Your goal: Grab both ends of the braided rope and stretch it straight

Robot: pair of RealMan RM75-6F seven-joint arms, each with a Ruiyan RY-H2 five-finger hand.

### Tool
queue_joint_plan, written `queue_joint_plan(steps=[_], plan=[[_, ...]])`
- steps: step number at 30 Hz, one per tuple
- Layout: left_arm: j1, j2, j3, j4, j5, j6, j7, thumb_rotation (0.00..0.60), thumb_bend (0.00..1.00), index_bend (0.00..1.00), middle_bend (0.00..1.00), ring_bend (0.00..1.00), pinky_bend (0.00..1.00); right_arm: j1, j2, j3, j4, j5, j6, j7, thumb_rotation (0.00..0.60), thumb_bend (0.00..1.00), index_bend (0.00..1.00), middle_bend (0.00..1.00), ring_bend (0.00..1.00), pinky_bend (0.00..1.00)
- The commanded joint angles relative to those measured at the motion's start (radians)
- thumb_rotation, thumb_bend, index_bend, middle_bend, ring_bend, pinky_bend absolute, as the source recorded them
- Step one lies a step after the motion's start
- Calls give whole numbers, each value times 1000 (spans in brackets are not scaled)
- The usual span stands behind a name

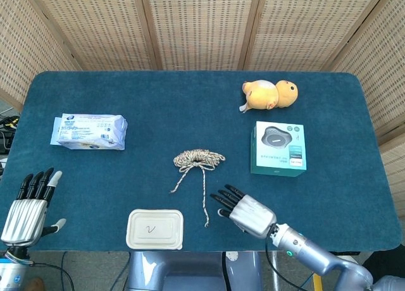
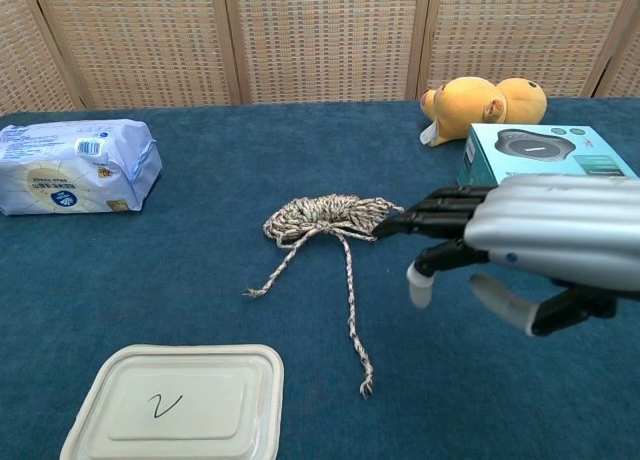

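Observation:
The braided rope (image 1: pixel 199 158) lies bunched in a small coil at the table's middle, with two loose ends trailing toward me; the longer end (image 1: pixel 205 222) reaches beside the lidded box. The chest view shows the coil (image 2: pixel 330 216) and the long end's tip (image 2: pixel 366 387). My right hand (image 1: pixel 248 212) hovers open just right of the long end, fingers stretched toward the rope; it fills the chest view's right side (image 2: pixel 540 240). My left hand (image 1: pixel 28 205) is open at the table's front left edge, far from the rope.
A white lidded box (image 1: pixel 155 229) sits at the front edge left of the rope end. A teal carton (image 1: pixel 278 148) and a yellow plush toy (image 1: pixel 270 93) stand right of the coil. A wipes pack (image 1: pixel 88 131) lies far left.

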Motion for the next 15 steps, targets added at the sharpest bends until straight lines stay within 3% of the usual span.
queue_joint_plan(steps=[1,10,15], plan=[[-7,-7,-1,2,-11,-9,13,600,0,0,0,0,0,59,-82,18,22,69,-85,-73,600,797,328,0,0,0],[-12,-17,8,2,-11,-7,35,600,0,0,0,0,0,106,-216,22,85,229,-145,-225,600,796,329,0,0,0],[-13,-20,10,1,-11,-2,37,600,0,0,0,0,0,121,-245,18,101,285,-142,-279,600,796,329,0,0,0]])
